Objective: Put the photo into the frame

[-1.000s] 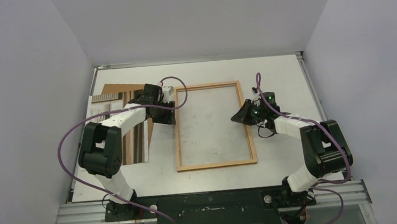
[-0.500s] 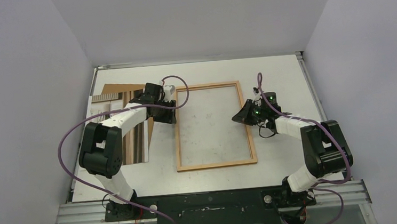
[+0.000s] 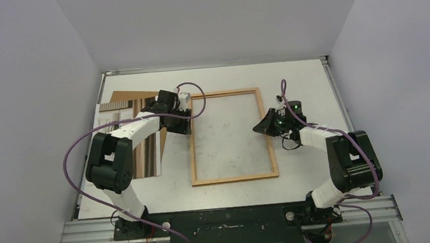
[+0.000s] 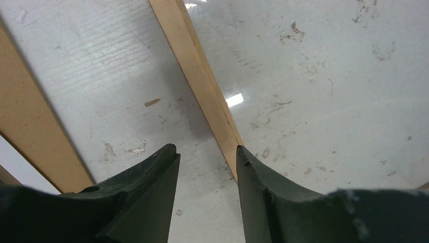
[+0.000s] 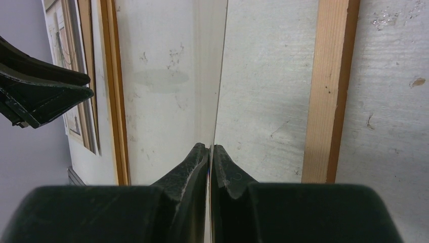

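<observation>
directly beneath left gripper (image 4: 207,149) lies the frame (image 4: 197,71).

1. No text, label, brand, number or sign can be read in any view.
2. The narrow light-brown wooden picture frame (image 3: 235,179) and the striped paper print (image 3: 146,159) carry no legible lettering.

Plain grey walls (image 3: 26,113) enclosed the white table (image 3: 308,79) left, right and far. A metal rail (image 3: 232,216) edged its near side.
</observation>
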